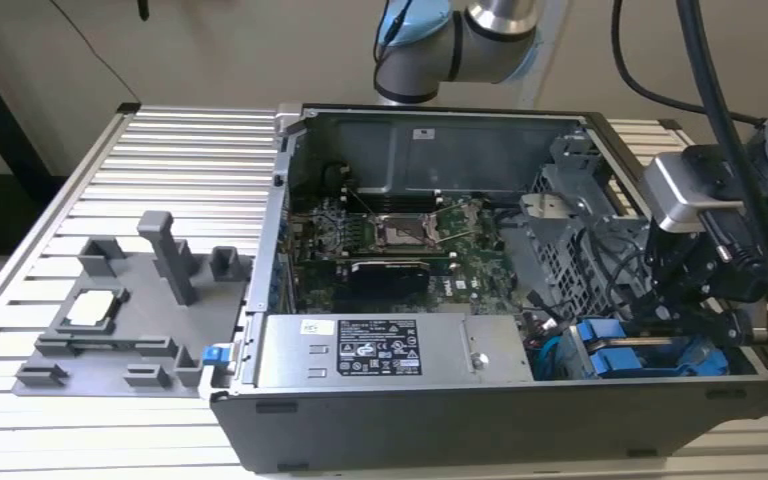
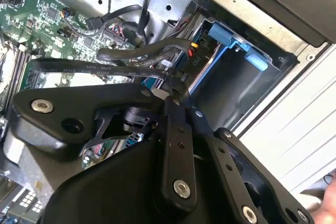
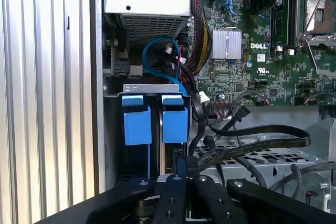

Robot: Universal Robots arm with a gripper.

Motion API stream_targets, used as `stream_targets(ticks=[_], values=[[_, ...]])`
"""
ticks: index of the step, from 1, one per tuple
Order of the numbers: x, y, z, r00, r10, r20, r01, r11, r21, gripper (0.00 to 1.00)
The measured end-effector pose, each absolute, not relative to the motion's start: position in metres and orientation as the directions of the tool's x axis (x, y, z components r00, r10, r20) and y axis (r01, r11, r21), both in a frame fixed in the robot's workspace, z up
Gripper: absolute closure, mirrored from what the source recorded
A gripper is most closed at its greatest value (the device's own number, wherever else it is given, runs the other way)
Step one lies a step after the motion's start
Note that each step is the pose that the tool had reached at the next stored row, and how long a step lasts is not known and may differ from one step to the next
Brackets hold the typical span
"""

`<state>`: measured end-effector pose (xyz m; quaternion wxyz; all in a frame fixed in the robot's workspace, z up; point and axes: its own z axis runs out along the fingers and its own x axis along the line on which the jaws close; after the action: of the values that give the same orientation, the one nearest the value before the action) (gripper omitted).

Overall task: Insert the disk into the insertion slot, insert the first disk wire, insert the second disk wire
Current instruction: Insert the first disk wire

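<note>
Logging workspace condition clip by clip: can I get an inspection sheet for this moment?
Surface: slatted metal table carrying an open computer case.
Job's things: two blue drive carriers sit side by side in the drive bay; which one holds the task's disk cannot be told.
Clutter: grey fixture tray on the table beside the case.
Grippers: gripper low inside the case, close to the carriers and the cables.
Cables: black cables loop over the perforated cage.
Surroundings: plain wall behind.
</note>
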<state>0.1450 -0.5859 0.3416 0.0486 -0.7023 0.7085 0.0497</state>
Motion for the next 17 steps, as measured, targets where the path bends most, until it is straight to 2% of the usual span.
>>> stream_targets(ticks=[1,5,17], values=[[0.145,-0.586,0.342,-0.009,-0.99,-0.139,-1.0,0.009,0.002,0.89],[0.145,-0.586,0.344,-0.011,-0.99,-0.138,-1.0,0.011,0.002,0.89],[0.142,-0.586,0.386,-0.022,-0.989,-0.143,-1.0,0.022,0.001,0.89]])
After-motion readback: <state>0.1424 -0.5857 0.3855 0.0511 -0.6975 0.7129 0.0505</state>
